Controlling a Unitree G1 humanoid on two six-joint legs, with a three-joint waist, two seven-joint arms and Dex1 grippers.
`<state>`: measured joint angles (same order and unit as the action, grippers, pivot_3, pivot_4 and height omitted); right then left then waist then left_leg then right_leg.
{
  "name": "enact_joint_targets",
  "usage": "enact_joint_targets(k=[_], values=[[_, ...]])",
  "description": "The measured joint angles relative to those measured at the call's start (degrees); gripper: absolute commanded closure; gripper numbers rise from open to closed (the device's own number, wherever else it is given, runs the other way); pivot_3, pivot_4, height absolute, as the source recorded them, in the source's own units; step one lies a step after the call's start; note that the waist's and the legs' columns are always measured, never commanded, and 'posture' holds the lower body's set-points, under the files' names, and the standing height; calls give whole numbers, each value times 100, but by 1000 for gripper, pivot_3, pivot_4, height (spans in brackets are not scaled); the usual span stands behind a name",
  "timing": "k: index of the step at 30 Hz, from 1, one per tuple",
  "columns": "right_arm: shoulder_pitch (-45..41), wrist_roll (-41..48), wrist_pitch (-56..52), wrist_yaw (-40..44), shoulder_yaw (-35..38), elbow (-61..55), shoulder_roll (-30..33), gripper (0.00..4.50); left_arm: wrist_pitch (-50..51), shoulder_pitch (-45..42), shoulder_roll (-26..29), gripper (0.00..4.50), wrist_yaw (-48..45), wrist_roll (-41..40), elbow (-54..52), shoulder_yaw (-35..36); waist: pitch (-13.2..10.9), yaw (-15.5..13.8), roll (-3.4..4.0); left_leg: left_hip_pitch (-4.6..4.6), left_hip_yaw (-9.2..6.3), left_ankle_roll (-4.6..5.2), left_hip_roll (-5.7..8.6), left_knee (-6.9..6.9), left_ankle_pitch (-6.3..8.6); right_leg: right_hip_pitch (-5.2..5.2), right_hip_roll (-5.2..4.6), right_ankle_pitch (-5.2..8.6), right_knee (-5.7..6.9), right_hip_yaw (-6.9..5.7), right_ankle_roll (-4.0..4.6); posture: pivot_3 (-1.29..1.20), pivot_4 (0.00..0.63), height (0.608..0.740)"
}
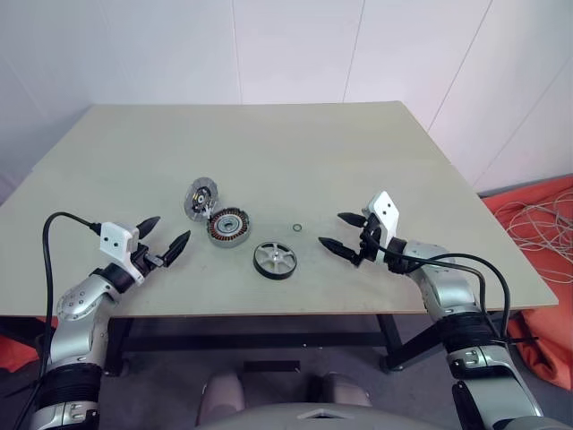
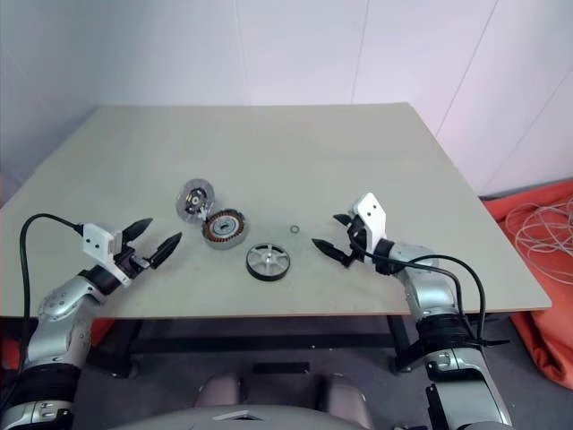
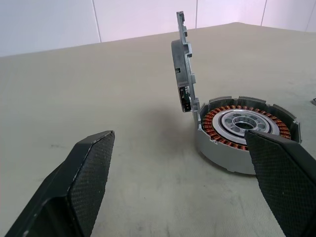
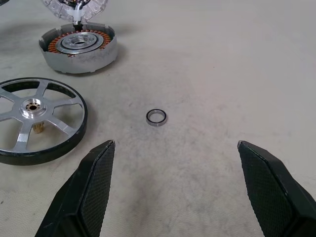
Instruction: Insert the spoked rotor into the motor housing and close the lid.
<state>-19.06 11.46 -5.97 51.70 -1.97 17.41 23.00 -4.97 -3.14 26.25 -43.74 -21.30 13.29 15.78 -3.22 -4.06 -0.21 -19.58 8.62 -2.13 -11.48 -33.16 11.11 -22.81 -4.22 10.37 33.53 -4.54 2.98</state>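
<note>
Jaws wide on left gripper (image 1: 163,237), right gripper (image 1: 341,231), both arms low, angled inward

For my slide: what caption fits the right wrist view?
Open right gripper faces small ring, rotor and housing.

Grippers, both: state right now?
Left gripper: jaws open, holding nothing.
Right gripper: jaws open, holding nothing.
</note>
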Motion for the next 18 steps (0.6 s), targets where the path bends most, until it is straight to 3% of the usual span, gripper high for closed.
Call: enact_joint_targets(k=[11, 18], values=[[0, 0, -46, -31, 0, -13, 0, 0, 23, 5, 0, 31, 0, 0, -11, -5, 0, 0, 0, 0, 0, 0, 0, 0, 0, 0, 0, 0, 0, 0, 0, 0, 0, 740], [-101, 895, -2109, -387, 275, -591, -213, 0, 45, 5, -1, 31, 1, 0, -15, -15, -1, -17, 2, 1, 0, 0, -2, 0, 0, 0, 0, 0, 1, 0, 0, 0, 0, 740]])
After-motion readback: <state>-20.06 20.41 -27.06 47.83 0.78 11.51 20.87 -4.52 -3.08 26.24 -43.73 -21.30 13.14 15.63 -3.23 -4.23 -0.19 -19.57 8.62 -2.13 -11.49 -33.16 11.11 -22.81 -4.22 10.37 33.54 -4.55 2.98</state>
